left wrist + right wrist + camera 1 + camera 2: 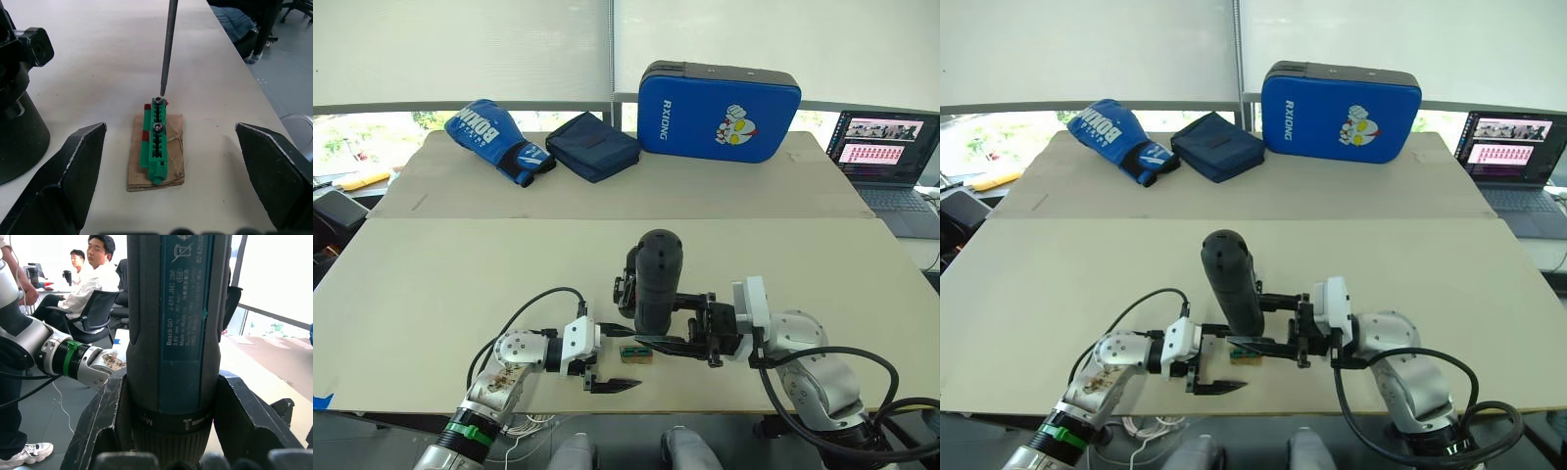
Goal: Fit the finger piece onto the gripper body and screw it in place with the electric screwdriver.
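Screwdriver (656, 279): upright near the middle of the front edge of the table (460, 274), rounded end up. Clamped low on the thick barrel by the right gripper (653, 331), a finger on each side. Likely rigid, top-heavy and smooth-shelled, so probably best held where it is now, down by the collar, and kept plumb. Left gripper (605, 358) just beside, fingers spread wide to either side of the block (156, 147), touching nothing. Green-topped tan block flat on the table, probably light and apt to skid under sideways push. Bit (168, 44) thin, tip set at the farther of two screws (158, 100); judged easy to slip out of the head if tilted.
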`<action>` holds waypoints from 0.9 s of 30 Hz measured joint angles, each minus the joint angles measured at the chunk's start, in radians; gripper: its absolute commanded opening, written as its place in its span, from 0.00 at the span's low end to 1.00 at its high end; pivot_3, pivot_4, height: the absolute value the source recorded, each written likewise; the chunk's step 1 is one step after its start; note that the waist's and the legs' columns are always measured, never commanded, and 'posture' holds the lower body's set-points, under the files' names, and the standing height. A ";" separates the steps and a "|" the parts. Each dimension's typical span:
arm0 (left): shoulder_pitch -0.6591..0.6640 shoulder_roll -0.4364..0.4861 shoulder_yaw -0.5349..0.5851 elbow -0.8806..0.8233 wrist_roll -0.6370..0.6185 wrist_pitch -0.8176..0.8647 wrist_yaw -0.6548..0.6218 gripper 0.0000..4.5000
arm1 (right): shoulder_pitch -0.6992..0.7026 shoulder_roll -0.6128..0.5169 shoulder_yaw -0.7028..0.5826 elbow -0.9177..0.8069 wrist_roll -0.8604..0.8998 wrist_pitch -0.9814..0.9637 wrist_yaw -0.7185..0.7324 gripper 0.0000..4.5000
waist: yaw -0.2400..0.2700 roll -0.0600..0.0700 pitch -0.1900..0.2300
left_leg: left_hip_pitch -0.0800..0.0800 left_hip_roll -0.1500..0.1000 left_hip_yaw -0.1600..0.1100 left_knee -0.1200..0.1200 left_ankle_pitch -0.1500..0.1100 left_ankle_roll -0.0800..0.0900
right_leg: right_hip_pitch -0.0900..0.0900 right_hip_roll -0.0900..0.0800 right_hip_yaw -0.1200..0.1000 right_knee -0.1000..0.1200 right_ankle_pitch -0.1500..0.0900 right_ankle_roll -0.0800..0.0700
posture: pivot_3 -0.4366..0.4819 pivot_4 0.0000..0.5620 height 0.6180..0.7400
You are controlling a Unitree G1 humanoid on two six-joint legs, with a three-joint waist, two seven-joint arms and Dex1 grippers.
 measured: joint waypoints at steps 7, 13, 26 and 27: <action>0.002 -0.003 -0.004 -0.001 0.000 0.000 0.011 1.00 | 0.000 0.000 0.007 0.017 0.000 -0.005 0.007 0.42 | 0.002 0.000 -0.001 | 0.000 0.000 0.000 0.000 0.000 0.000 | 0.001 0.000 0.000 0.000 0.000 0.000 | 0.48 0.27 1.00; 0.005 -0.003 -0.005 -0.002 0.000 0.001 0.014 1.00 | 0.000 -0.001 0.007 0.018 0.000 -0.008 0.009 0.42 | 0.001 0.001 -0.001 | 0.000 0.000 0.000 0.000 0.000 0.000 | 0.001 0.000 0.000 0.000 0.000 0.000 | 0.48 0.27 1.00; 0.013 -0.003 -0.005 -0.010 0.000 0.001 0.024 1.00 | 0.000 -0.010 0.007 0.018 0.000 -0.008 0.015 0.42 | 0.001 0.001 -0.001 | 0.000 0.000 0.000 0.000 0.000 0.000 | 0.001 0.000 0.000 0.000 0.000 0.000 | 0.48 0.27 1.00; 0.013 -0.003 -0.005 -0.010 0.000 0.001 0.025 1.00 | 0.000 -0.010 0.007 0.018 0.000 -0.008 0.015 0.42 | 0.001 0.001 -0.001 | 0.000 0.000 0.000 0.000 0.000 0.000 | 0.001 0.000 0.000 0.000 0.000 0.000 | 0.48 0.27 1.00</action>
